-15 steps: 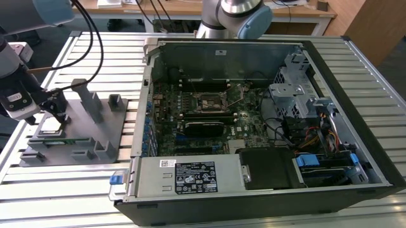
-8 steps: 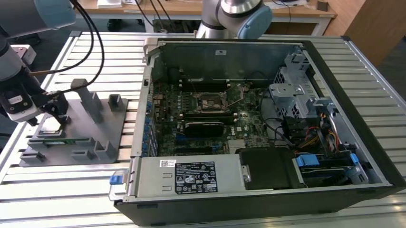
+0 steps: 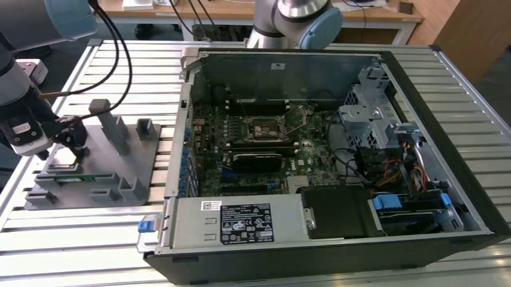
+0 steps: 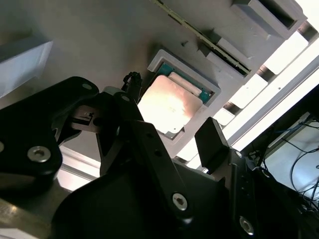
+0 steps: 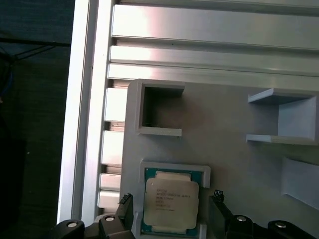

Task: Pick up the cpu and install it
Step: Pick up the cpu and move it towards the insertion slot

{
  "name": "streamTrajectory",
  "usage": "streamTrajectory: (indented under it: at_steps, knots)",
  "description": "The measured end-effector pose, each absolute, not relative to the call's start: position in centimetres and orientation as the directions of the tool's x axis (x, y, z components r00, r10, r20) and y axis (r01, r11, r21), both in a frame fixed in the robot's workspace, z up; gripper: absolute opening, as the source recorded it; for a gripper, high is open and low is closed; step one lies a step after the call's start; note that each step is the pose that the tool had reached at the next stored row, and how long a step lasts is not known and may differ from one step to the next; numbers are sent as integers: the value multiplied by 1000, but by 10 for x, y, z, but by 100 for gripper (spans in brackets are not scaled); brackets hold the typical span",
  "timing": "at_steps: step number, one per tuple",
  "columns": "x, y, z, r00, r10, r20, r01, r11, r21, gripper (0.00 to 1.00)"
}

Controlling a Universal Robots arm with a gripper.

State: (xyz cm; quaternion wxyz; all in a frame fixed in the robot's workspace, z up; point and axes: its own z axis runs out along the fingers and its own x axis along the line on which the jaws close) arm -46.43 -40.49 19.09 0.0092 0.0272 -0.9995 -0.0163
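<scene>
Gripper hanging open, fingers straddling the cpu in its holder pocket.
Risk: uneven finger contact tilting the cpu, jamming it against the pocket rim.

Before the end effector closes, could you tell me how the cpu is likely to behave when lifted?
The cpu looks flat and rigid, so it should stay stiff and not roll. Its shiny metal top may be slippery for the open end effector. Recessed in the holder pocket, it probably won't slide if nudged.

This is a robotics lab. An open computer case sits on a slotted aluminium table. Cabled desks stand behind.
</scene>
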Motion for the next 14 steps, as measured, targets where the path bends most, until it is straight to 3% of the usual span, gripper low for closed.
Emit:
streamTrajectory:
  at_steps: [14]
  knots:
    - [-464,-402,183,-999,-43,17,-42,999,33,70]
